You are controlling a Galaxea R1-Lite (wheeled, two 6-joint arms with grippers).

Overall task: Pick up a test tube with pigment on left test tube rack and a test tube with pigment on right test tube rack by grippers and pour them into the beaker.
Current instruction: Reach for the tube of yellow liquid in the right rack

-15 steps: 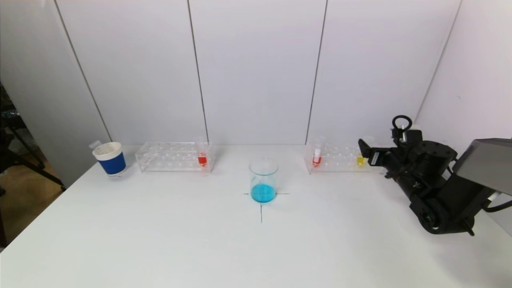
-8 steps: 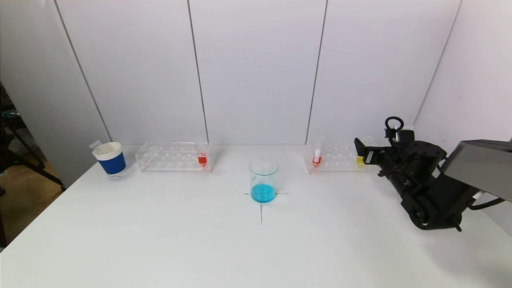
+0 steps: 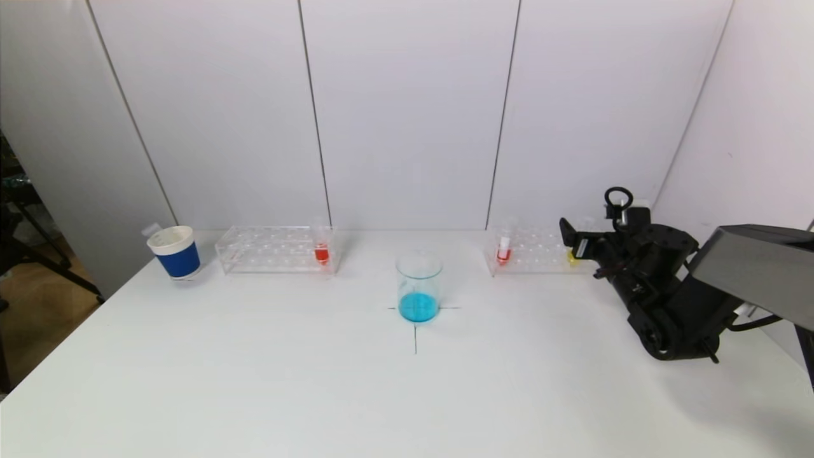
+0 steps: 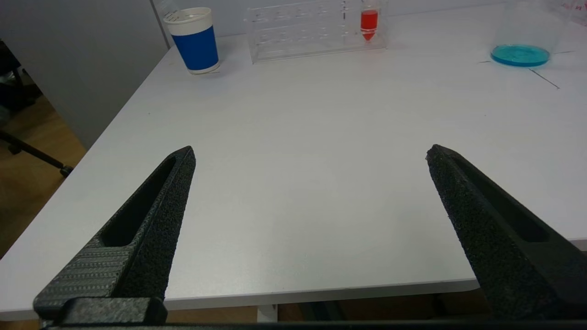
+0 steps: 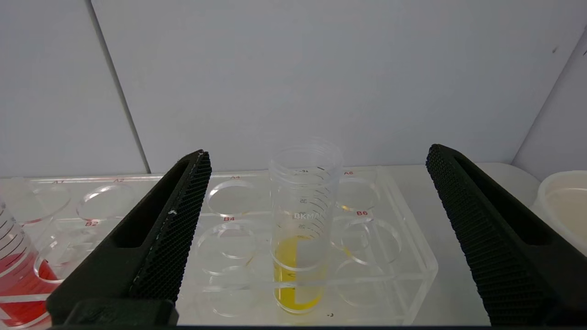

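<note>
A clear beaker point(image 3: 418, 286) with blue liquid stands mid-table on a cross mark. The left rack point(image 3: 276, 249) holds one tube of red pigment point(image 3: 322, 251). The right rack point(image 3: 528, 251) holds a red tube point(image 3: 503, 250) and a yellow tube point(image 3: 573, 256), the latter partly hidden by my right gripper point(image 3: 568, 236). In the right wrist view that gripper point(image 5: 316, 151) is open, and the yellow tube point(image 5: 300, 229) stands upright in the rack point(image 5: 412, 270) just beyond and between the fingertips, untouched. My left gripper point(image 4: 309, 153) is open and empty over the table's near edge.
A blue-and-white paper cup point(image 3: 175, 252) stands left of the left rack. A white container point(image 5: 564, 206) sits just right of the right rack. The wall panels stand close behind both racks. The left rack's red tube point(image 4: 369, 23) and the beaker point(image 4: 520, 50) show far off in the left wrist view.
My right arm has moved forward and left, bringing its open gripper closer to the yellow tube in the right rack. Nothing else has moved.
</note>
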